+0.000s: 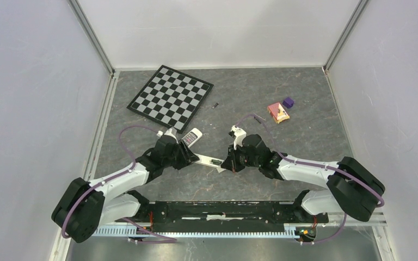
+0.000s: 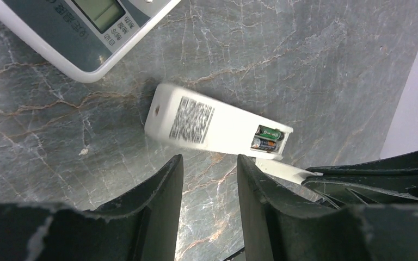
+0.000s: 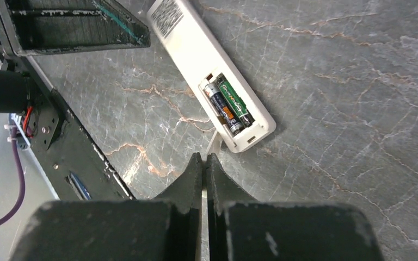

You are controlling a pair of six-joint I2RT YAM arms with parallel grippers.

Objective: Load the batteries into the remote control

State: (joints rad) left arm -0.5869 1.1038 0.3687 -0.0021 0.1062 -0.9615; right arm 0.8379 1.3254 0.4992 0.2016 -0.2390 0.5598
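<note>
the label point(image 2: 191, 119) on the remote control point(image 2: 229, 129) is too blurred to read. a second handset point(image 2: 87, 32) just beside it is cut off at the top edge. a dark speck point(image 1: 216, 105) well beyond it is too small to name.

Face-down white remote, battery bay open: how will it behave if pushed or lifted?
Likely slides rather than rolls: the remote lies flat, a long slab. Its plastic shell looks stiff, light. If tipped, the two batteries could fall out, since their bay is uncovered.
</note>
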